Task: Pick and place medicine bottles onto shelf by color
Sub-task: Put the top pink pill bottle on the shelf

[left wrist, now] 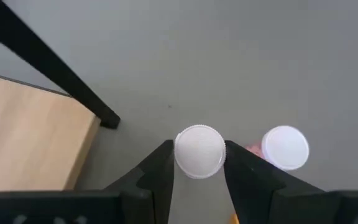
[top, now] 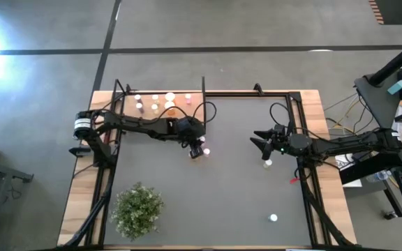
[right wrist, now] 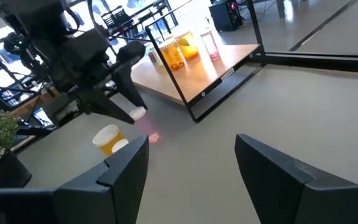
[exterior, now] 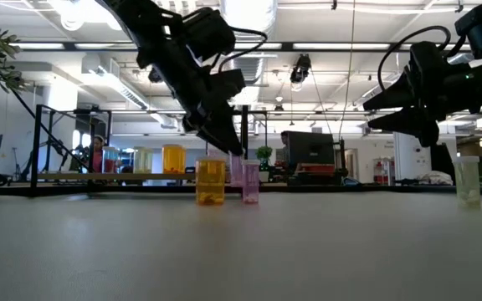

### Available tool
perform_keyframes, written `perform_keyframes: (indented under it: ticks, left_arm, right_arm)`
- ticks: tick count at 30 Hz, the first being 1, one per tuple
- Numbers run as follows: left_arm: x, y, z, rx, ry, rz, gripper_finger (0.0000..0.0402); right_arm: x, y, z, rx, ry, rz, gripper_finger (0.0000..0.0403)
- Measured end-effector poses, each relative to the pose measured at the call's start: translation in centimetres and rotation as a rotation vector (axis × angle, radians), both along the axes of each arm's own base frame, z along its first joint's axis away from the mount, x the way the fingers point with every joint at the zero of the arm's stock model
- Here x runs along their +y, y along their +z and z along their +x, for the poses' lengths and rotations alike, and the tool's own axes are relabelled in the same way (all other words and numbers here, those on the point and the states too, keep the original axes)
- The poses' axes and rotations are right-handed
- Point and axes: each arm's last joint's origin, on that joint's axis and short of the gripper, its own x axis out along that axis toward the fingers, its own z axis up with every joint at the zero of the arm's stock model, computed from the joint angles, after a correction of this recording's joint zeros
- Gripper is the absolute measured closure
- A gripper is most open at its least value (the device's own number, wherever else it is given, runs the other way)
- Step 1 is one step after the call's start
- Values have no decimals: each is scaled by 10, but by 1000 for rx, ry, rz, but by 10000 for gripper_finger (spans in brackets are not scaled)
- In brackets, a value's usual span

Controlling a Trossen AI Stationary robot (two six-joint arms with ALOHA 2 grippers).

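Left wrist view — white-capped bottle [left wrist: 199,151] between fingers [left wrist: 158,177]

Both arms were dark, jointed and slim, looped black cables along them; left arm [top: 135,124] had a silver band near its base, right gripper [top: 262,143] wedge-shaped black fingers, small green light.

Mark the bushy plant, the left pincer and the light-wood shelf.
bushy plant [top: 137,208]: high view, middle of its foliage.
left pincer [left wrist: 199,167]: left wrist view, midway between its fingertips, around a white cap.
light-wood shelf [left wrist: 23,137]: left wrist view, bare board.
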Motion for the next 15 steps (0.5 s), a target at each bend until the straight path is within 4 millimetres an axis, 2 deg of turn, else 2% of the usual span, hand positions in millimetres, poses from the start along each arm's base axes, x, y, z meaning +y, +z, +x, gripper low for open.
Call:
perform_keyframes:
  ticks: [7,15]
  left_arm:
    - [14,25,-18,-14,58,13,290]
    - [61,41,-36,-44,240,64,290]
  right_arm:
    - [0,0,0,0,0,0,174]
    - [0,0,0,0,0,0,174]
